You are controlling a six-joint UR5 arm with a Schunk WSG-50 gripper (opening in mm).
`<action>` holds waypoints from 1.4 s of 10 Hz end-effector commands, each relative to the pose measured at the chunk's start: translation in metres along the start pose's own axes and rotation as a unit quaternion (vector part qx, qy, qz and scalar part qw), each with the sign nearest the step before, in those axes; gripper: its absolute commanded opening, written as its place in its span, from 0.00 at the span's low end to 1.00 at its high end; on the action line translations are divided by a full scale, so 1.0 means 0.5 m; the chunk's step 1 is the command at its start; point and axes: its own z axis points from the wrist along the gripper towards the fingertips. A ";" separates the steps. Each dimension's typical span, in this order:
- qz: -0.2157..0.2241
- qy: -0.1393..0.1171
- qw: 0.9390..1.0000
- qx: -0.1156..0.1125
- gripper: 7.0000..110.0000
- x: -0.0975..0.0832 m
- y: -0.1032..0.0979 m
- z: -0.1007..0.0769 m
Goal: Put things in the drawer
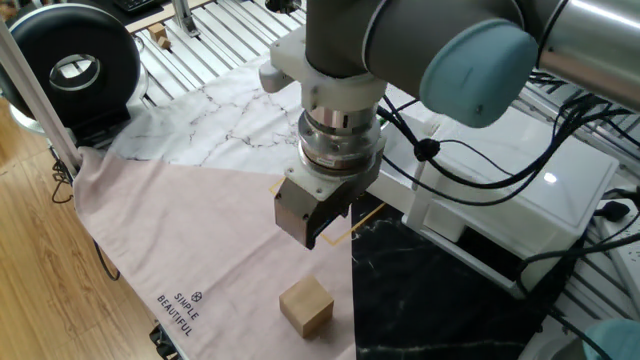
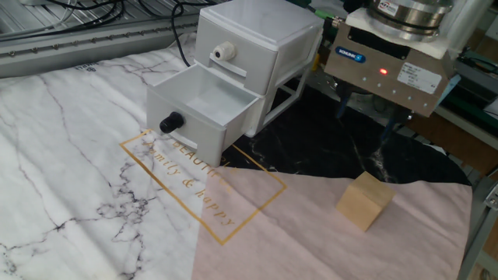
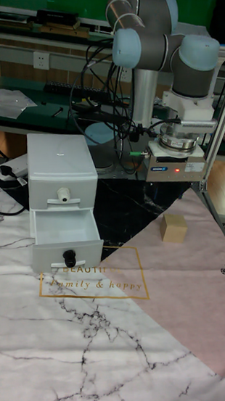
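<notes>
The robot's two-finger gripper [image 2: 365, 124] hangs in the air above the counter [image 2: 62, 155] with its two dark fingers [image 2: 342, 105] spread apart and nothing between them; it touches nothing, and its grey body shows a small red light on the face turned to the other fixed camera. Below it and a little to one side sits the one small light-tan wooden cube [image 2: 364, 201], resting flat on the pale pink cloth [image 1: 170, 225] and well clear of the fingers. From the first fixed camera the same cube [image 1: 306, 305] lies near the cloth's front edge, just beside the seam where the pink meets a black marbled sheet [image 1: 430, 300]. The white boxy plastic cabinet [image 2: 261, 43] stands apart from the cube, across that dark sheet. It has two drawers: the upper one is shut and carries a white knob [image 2: 222, 53], while the lower white plastic drawer with a small black knob [image 2: 204, 105] is pulled out, its inside bare. The open drawer's front overhangs a white marble-patterned cloth [image 2: 70, 179] printed with a gold frame and lettering. From the tall camera I count one arm [image 3: 149, 37], one cube [image 3: 174, 227] and one cabinet [image 3: 57, 163]. A round black device [image 1: 72, 65] sits at the far corner.
</notes>
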 end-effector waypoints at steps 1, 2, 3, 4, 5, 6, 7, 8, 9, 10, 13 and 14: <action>0.080 -0.007 0.997 -0.001 0.57 -0.033 0.083 0.077; 0.099 -0.013 0.995 0.000 0.57 -0.049 0.111 0.105; 0.116 -0.007 0.993 -0.004 0.57 -0.051 0.135 0.109; 0.117 -0.006 0.993 0.005 0.57 -0.054 0.136 0.117; 0.105 -0.007 0.994 0.011 0.57 -0.054 0.124 0.131; 0.091 0.005 0.996 0.009 0.57 -0.043 0.126 0.138; 0.071 0.009 0.997 0.034 0.57 -0.036 0.099 0.138; 0.051 0.009 0.997 0.055 0.57 -0.036 0.073 0.140; 0.027 -0.004 0.998 0.057 0.57 -0.047 0.059 0.146; 0.022 -0.018 0.999 0.043 0.57 -0.055 0.060 0.158; 0.072 -0.021 0.997 0.012 0.79 -0.053 0.092 0.163; 0.071 -0.030 0.997 0.020 0.79 -0.054 0.088 0.161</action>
